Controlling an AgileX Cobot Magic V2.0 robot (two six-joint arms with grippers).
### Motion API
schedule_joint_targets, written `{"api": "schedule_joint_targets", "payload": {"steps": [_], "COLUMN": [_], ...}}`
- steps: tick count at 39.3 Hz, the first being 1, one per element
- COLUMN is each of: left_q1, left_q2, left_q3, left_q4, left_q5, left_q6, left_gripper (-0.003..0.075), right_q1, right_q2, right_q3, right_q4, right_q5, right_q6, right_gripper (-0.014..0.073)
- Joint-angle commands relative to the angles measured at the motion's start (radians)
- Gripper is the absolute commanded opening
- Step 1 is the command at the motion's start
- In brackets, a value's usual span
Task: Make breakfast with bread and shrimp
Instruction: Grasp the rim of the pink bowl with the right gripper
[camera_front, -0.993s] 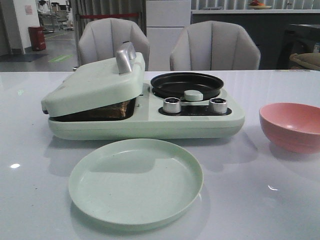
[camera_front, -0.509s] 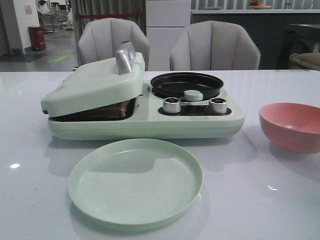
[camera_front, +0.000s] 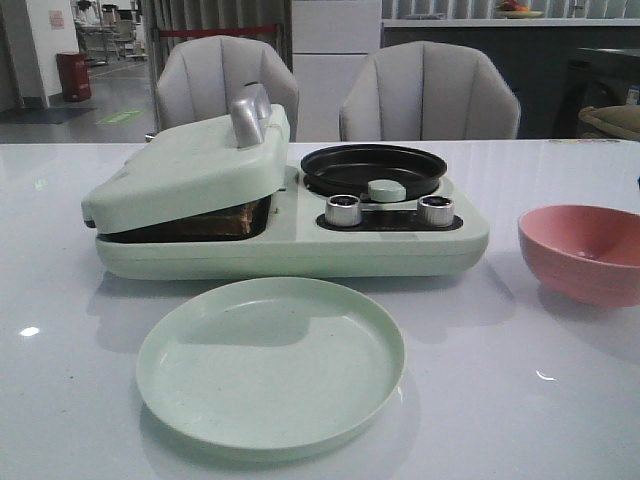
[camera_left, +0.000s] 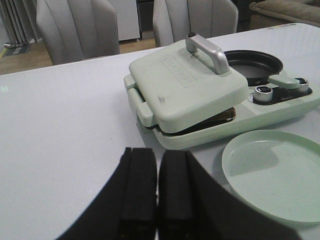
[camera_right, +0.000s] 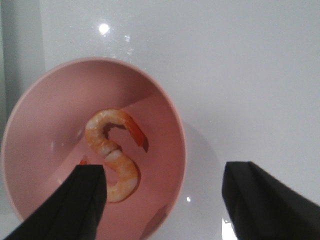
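Observation:
The bread (camera_front: 228, 220) lies in the pale green breakfast maker (camera_front: 290, 240), only its brown edge showing under the nearly shut lid (camera_front: 190, 165); it also shows as the bread (camera_left: 221, 117) in the left wrist view. Two curled orange-pink shrimp (camera_right: 102, 134) lie in the pink bowl (camera_right: 45, 115). My right gripper (camera_right: 165, 171) hangs open above the bowl's rim, one finger over the bowl and the other over bare table. My left gripper (camera_left: 157, 167) is shut on nothing, well above the table in front of the maker's lid side.
An empty pale green plate (camera_front: 272, 362) sits in front of the maker. A black round pan (camera_front: 373, 168) with a green knob (camera_front: 387, 189) and two silver dials sits on the maker's right half. The pink bowl (camera_front: 582, 252) stands at the table's right. Two grey chairs stand behind.
A small dark sliver has come into the front view's right edge above the pink bowl. Nothing else has moved.

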Motion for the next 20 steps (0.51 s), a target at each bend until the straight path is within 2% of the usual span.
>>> {"api": "schedule_joint_targets", "payload": {"steps": [1,10,13,20], "left_q1": [-0.005,-0.005,-0.005,-0.005], "left_q2": [0.011,0.011,0.011,0.011], "left_q3": [-0.025,-0.025,-0.025,-0.025], "left_q4": [-0.006,-0.006,-0.006,-0.006], "left_q5": [-0.072,-0.072,-0.072,-0.072], "left_q6": [-0.005,-0.005,-0.005,-0.005], "left_gripper": [0.0114,0.0114,0.0114,0.0114], "right_q1": [-0.006,-0.006,-0.006,-0.006], "right_q2": [0.026,0.145,0.171,0.209], "right_q3": [-0.069,-0.141,-0.155,-0.183], "right_q4": [0.012,0.012,0.012,0.014], "right_q5": [-0.018,-0.008,-0.008,0.012], "right_q6": [-0.03,-0.03,-0.03,-0.03], "right_gripper": [0.0582,0.0572,0.0501,0.0239]}}
